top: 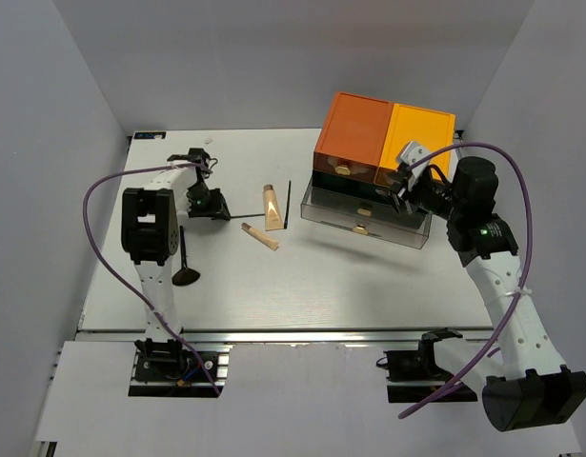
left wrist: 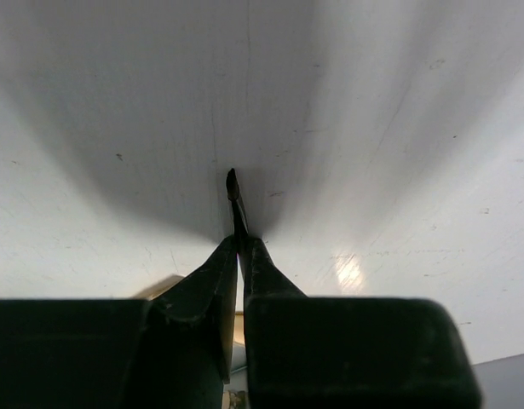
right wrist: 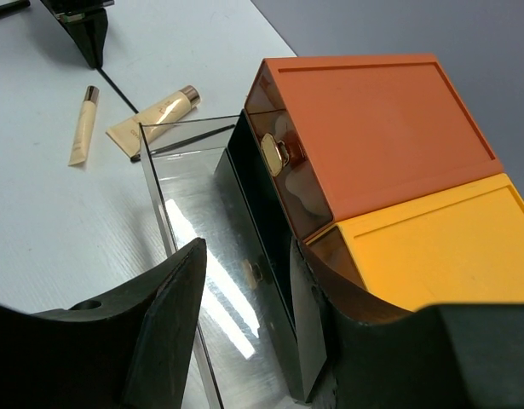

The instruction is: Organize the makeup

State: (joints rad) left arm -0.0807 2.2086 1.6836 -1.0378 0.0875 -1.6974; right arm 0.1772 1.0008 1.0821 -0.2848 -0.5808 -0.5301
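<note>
My left gripper (top: 212, 206) is shut on a thin black pencil (left wrist: 233, 189), low over the table at the back left. The pencil's tip sticks out past the fingertips (left wrist: 244, 247). A beige tube (top: 272, 207), a second thin black pencil (top: 287, 205) and a tan stick (top: 260, 236) lie mid-table. They also show in the right wrist view: the tube (right wrist: 155, 119), the pencil (right wrist: 181, 141), the stick (right wrist: 84, 123). A black brush (top: 185, 259) lies by the left arm. My right gripper (top: 403, 187) is open and empty above the pulled-out clear drawer (right wrist: 210, 256).
The orange-and-dark drawer box (top: 383, 143) stands at the back right, its clear bottom drawer (top: 369, 221) pulled out toward the table's middle. Pale shapes show through the upper orange drawer front (right wrist: 287, 170). Grey walls close in the left, back and right sides.
</note>
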